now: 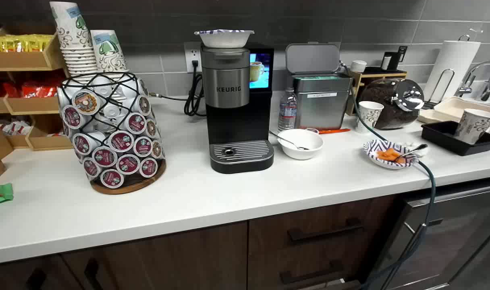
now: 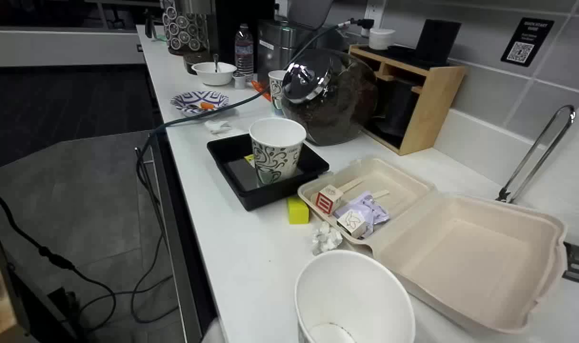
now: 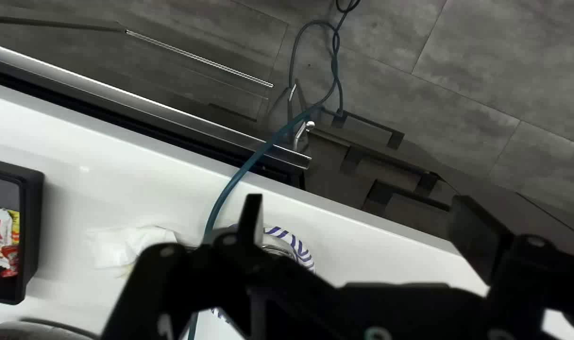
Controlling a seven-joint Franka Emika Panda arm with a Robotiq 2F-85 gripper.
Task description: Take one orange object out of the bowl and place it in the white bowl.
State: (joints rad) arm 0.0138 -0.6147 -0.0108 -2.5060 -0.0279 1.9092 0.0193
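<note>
Grey tiled wall (image 1: 366, 24), white counter (image 1: 188, 197), dark drawers (image 1: 309, 253), dim floor (image 3: 504, 71), probably tiled.

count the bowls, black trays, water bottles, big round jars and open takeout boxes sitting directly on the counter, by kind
Bowls: 2 (patterned bowl, white bowl)
Black tray: 1
Water bottle: 1
Big round jar: 1
Open takeout box: 1
Total: 6
</note>
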